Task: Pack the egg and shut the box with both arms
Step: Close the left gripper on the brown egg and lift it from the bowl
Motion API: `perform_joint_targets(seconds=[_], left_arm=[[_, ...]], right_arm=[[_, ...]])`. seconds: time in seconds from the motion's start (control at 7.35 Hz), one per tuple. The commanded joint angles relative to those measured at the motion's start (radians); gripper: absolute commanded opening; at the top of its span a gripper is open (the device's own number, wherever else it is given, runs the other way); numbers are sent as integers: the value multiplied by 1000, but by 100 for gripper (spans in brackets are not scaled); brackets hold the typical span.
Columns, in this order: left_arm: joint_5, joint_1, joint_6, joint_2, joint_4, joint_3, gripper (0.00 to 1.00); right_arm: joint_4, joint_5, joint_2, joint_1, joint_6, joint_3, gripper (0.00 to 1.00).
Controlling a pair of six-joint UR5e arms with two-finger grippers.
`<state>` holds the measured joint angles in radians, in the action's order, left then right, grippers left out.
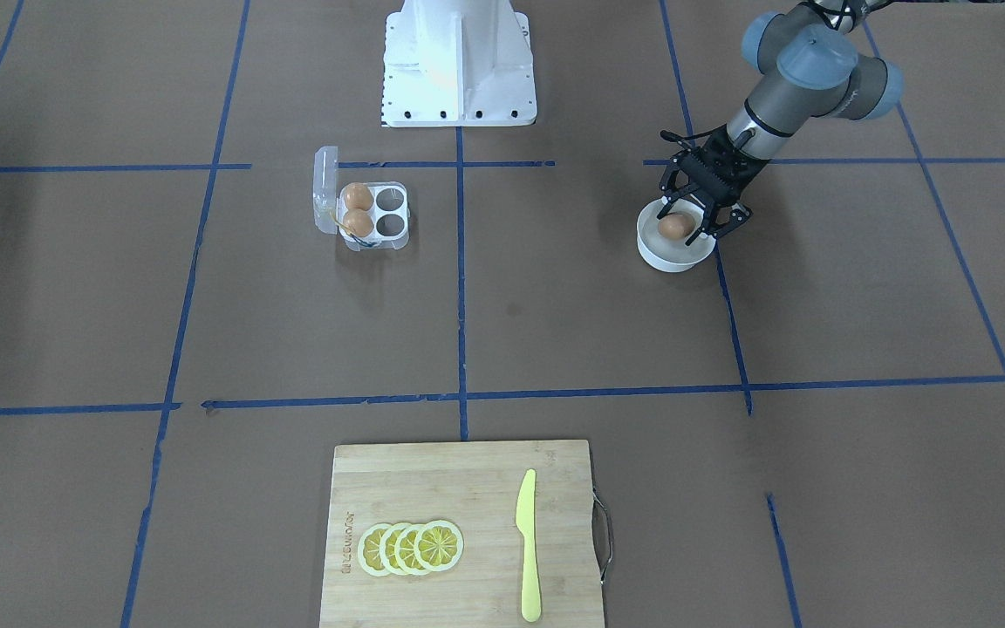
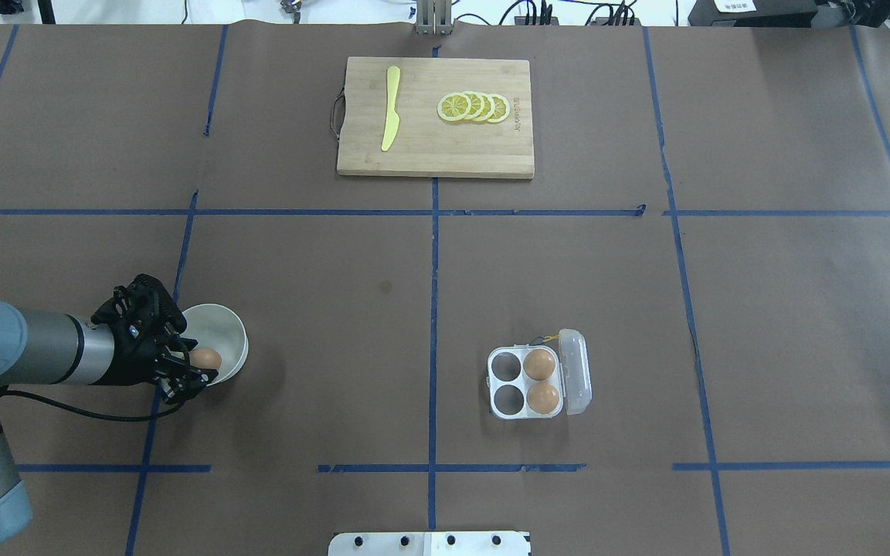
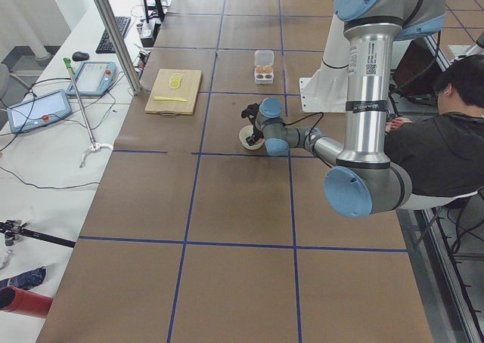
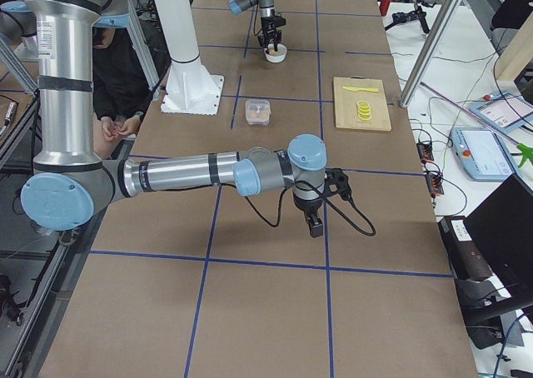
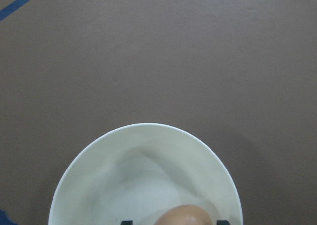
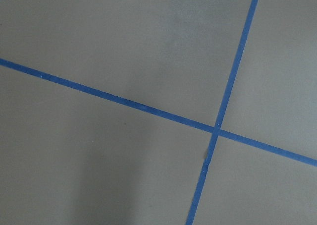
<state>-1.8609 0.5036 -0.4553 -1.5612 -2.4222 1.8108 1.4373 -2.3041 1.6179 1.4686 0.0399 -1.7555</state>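
Reaching into the bowl (image 2: pixel 233 333) for the egg (image 2: pixel 206 359): my left gripper (image 2: pixel 198 361) straddles it, grip unconfirmed; next I need a gentle lift towards the box (image 2: pixel 575 371)

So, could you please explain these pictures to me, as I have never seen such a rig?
These are two grey robot arms at a brown table marked with blue tape. Two cameras look down on the table, one from each long side, two look along it from its ends, and one sits on each wrist. The left gripper has its fingers either side of a brown egg in a white bowl; whether it grips yet I cannot tell. The right gripper hangs above the table elsewhere. A clear egg carton, lid open, holds two eggs, with two cups free. A wooden cutting board carries lemon slices and a yellow knife.
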Motion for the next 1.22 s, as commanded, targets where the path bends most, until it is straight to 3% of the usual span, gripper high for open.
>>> perform_joint_targets(seconds=[0.0,0.14,0.27,0.41,0.54,0.95,1.09], left_arm=[[-1,0,0,-3,0,-7,56],[-1,1,0,-3,2,-4,42],[-1,4,0,-5,0,4,22],[-4,6,-2,-40,-6,8,14],[-17,18,-2,-78,-6,10,0],[-12,75,1,-143,-108,41,0],[-11,85,3,-217,-123,41,2]], right_arm=[[0,0,4,1,0,-1,100],[0,0,4,-1,0,1,100],[0,0,4,1,0,-1,100],[0,0,4,1,0,-2,100],[0,0,5,1,0,-2,100],[-2,0,4,2,2,-6,100],[-2,2,4,1,2,-6,100]])
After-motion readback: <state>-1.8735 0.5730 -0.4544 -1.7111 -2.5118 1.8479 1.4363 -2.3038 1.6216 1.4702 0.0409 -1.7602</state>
